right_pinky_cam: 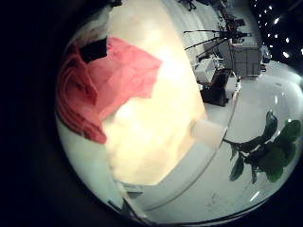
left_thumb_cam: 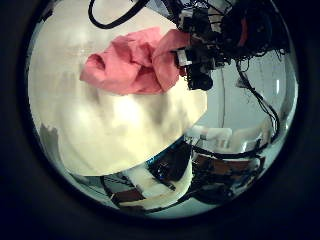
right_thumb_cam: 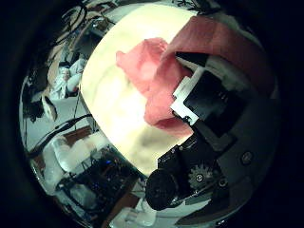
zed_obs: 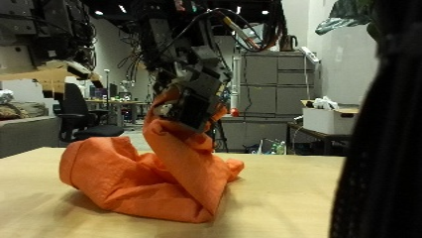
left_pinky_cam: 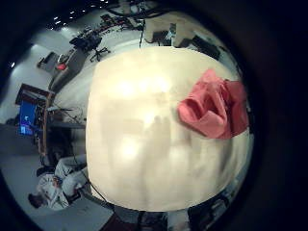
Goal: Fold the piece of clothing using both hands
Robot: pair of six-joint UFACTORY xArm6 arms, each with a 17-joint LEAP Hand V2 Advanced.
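gripping the orange clothing (zed_obs: 152,178) on the table (zed_obs: 290,203), a robot hand (zed_obs: 191,94) lifts one edge.

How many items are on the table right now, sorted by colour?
Orange: 1, the piece of clothing, part of it lifted by a hand.
Other colours: 0.
Total: 1 item on the table.

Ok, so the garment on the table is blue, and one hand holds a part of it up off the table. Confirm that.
Not quite: the garment is orange, not blue, as the outside view shows. The rest stands: it lies on the table, and one hand holds a part of it up off the table.
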